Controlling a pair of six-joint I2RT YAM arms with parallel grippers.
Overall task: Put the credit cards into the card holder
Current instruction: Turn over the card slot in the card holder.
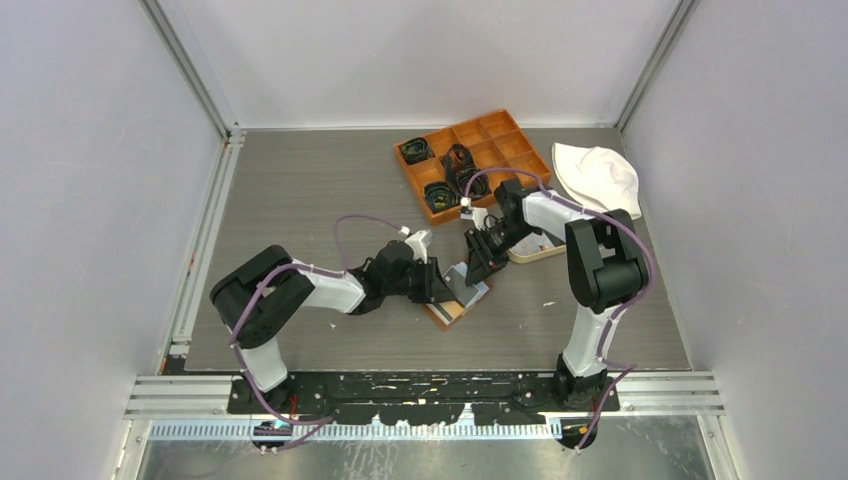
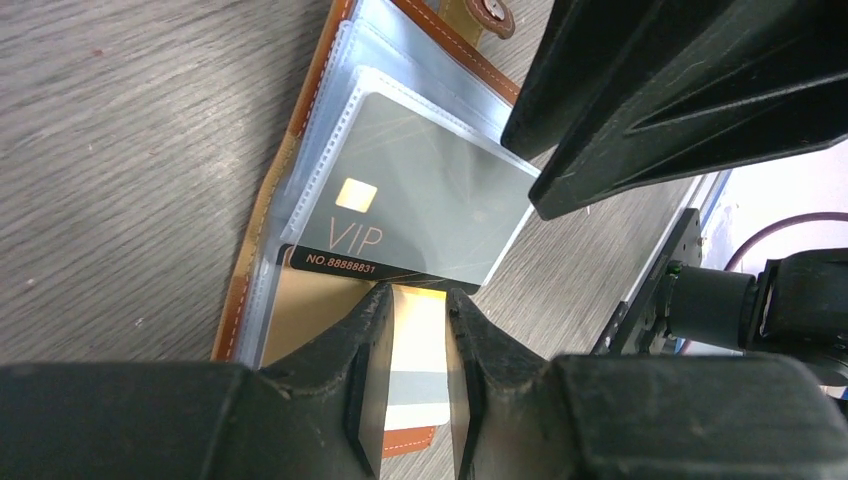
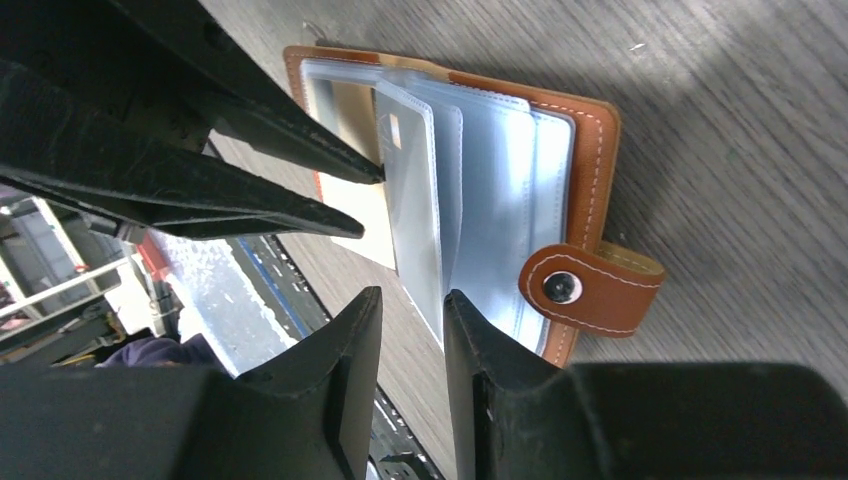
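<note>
the card holder [image 3: 590, 150] is lying open on the table [image 1: 300, 200] between both arms, a grey vip card [image 2: 430, 200] sitting in its clear sleeve [image 2: 330, 150]. the left gripper [image 2: 415, 295] is framing a pale card [image 2: 415, 340] in a narrow gap (whether it is gripping is unclear). the right gripper [image 3: 410, 300] is hovering narrow at the sleeve's edge, its hold equally unclear.

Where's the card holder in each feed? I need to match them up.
Top external: card holder at centre of frame.
Left wrist: left of centre, opened.
Right wrist: upper centre, opened.
Shared landmark: its snap strap, top edge in left wrist, right of centre in right wrist.
</note>
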